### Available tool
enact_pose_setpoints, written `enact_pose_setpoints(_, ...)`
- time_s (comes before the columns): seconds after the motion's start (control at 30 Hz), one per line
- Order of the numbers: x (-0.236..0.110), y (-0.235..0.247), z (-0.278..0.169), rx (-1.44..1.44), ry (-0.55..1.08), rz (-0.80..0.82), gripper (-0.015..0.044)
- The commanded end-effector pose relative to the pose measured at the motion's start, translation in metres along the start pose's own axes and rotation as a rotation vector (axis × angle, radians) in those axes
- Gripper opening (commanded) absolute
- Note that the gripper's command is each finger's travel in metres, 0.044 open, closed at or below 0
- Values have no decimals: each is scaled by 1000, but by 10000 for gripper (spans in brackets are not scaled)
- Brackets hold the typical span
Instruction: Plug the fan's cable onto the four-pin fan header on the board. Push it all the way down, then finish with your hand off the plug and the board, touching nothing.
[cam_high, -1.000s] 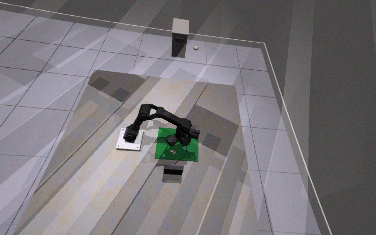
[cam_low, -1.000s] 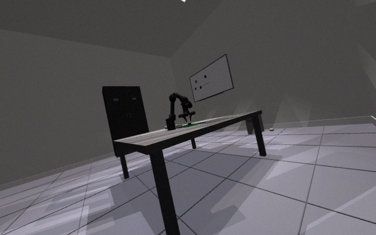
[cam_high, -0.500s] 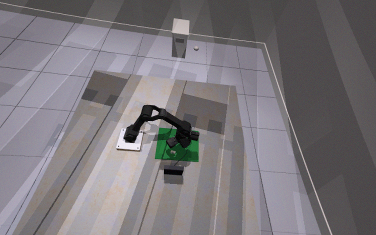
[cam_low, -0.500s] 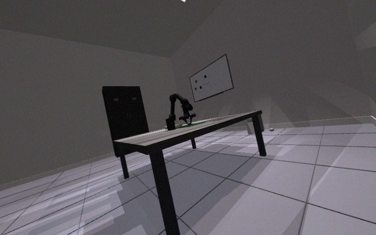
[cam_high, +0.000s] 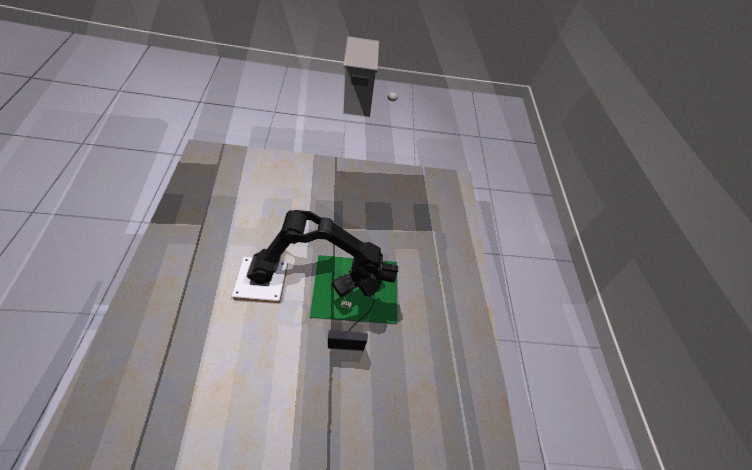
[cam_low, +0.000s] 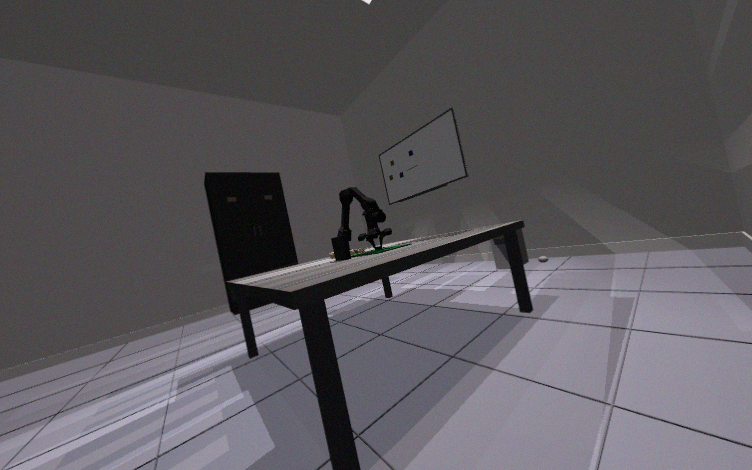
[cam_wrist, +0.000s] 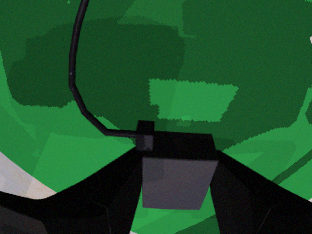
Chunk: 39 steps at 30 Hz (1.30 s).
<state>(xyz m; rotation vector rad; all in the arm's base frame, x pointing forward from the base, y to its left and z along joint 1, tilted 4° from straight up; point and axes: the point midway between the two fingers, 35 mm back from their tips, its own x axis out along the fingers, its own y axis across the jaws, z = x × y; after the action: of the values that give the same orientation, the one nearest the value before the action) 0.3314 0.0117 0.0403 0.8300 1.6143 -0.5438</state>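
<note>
The green board (cam_high: 382, 310) (cam_low: 396, 246) (cam_wrist: 254, 28) lies flat on the table. My gripper (cam_high: 360, 285) (cam_low: 377, 243) (cam_wrist: 176, 157) is low over the board, and its two black fingers are shut on the sides of the dark grey fan plug (cam_wrist: 175, 177). The plug's black cable (cam_wrist: 72, 61) (cam_high: 367, 313) curves away from it across the board. The small pale four-pin header (cam_high: 346, 304) stands on the board just in front of the gripper; it is out of the wrist view. The black fan (cam_high: 347, 339) sits on the table beyond the board's front edge.
The arm's white base plate (cam_high: 244, 290) lies left of the board on the long wooden table (cam_high: 249, 387) (cam_low: 443, 239). A dark cabinet (cam_low: 249, 232) and a whiteboard (cam_low: 424, 157) stand off the table by the walls.
</note>
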Motion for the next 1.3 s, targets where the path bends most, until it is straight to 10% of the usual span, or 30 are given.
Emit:
enact_pose_setpoints(0.0, 0, 0, 0, 0, -1, 0, 39)
enact_pose_setpoints(0.97, -68, 0, -18, 5, -2, 1, 0)
enact_pose_setpoints(1.27, -71, 0, -8, 5, -235, 1, 0)
